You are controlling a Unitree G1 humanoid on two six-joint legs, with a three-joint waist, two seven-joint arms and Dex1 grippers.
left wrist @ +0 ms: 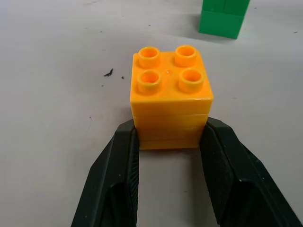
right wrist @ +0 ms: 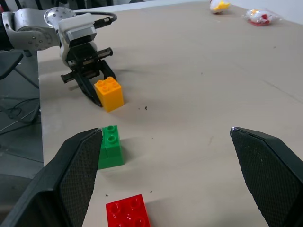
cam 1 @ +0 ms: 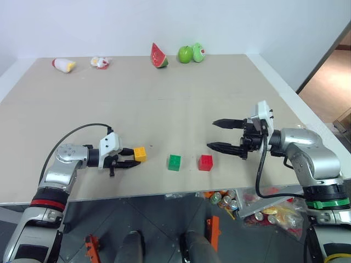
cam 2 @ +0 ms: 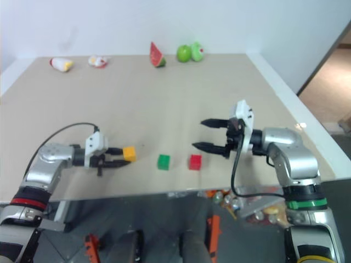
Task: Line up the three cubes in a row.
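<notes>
Beige tabletop point(cam 1: 164, 104) – white wall point(cam 1: 164, 22) behind, wood floor point(cam 1: 329, 82) right.

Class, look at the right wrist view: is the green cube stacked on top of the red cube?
No. The green cube stands on the table by itself, apart from the red cube.

Robot lab: bare test table point(cam 1: 164, 98), toy props, plain white walls.
</notes>
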